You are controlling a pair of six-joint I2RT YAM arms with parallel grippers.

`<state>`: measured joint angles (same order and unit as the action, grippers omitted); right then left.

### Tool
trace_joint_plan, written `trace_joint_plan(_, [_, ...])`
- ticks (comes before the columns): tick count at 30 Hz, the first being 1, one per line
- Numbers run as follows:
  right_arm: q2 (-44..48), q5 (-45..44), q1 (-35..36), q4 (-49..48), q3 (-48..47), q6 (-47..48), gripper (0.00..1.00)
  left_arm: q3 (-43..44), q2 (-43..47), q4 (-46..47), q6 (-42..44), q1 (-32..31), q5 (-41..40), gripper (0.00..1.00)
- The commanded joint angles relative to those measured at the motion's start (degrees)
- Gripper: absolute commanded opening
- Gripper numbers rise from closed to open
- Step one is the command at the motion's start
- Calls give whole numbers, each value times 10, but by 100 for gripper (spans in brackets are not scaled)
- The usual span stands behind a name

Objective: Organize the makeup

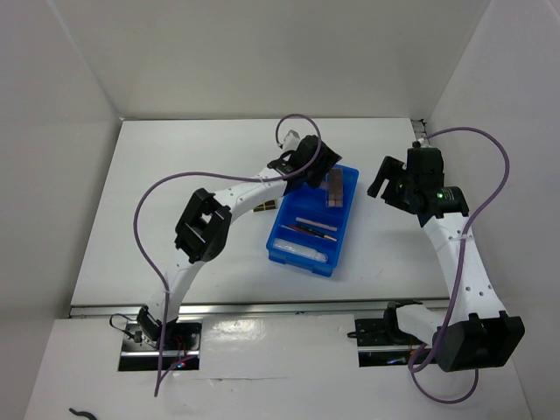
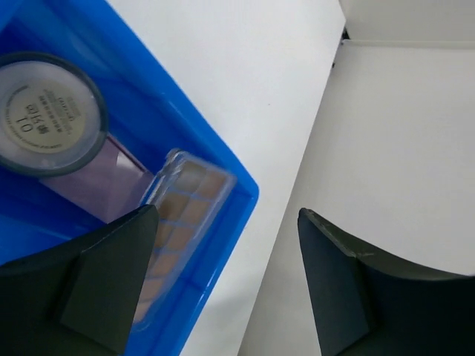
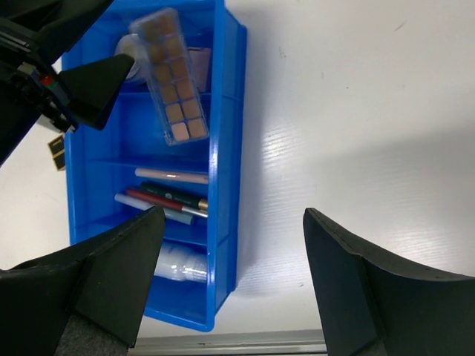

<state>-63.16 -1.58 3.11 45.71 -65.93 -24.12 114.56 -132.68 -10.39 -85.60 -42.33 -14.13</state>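
Note:
The blue divided bin [image 1: 343, 229] sits mid-table. It holds a clear palette of tan squares [image 3: 169, 78], a round compact [image 2: 48, 111] on a pink compact [image 2: 93, 182], thin pencils [image 3: 167, 196] and a clear tube [image 3: 182, 263]. A black palette with gold squares [image 1: 265, 206] lies on the table just left of the bin. My left gripper [image 1: 317, 160] is open and empty above the bin's far end, its fingers straddling the rim [image 2: 226, 174]. My right gripper [image 1: 391, 185] is open and empty, hovering right of the bin.
White walls enclose the table on the far, left and right sides. The table's far edge meets the wall [image 2: 334, 59] close behind the bin. A metal rail [image 1: 280, 306] runs along the near edge.

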Motion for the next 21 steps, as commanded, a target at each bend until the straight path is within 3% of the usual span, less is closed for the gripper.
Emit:
trace_joint_plan(1, [-4, 42, 4, -9, 6, 14, 82, 25, 14, 44, 31, -4, -5, 89])
trace_joint_plan(5, [-52, 134, 4, -8, -4, 53, 76, 27, 8, 45, 54, 8, 24, 85])
trace_joint_plan(10, [-72, 123, 45, -15, -10, 59, 65, -7, 89, 64, 124, 61, 66, 84])
trace_joint_plan(12, [-101, 128, 58, -20, -23, 59, 61, 21, 95, 15, 150, 87, 122, 83])
trace_joint_plan(16, [-157, 135, 101, -35, -52, 49, 62, 57, 129, -50, 195, 154, 208, 81])
trace_joint_plan(21, [-227, 107, 126, -35, -104, 49, 62, 6, 218, -98, 281, 200, 234, 81])
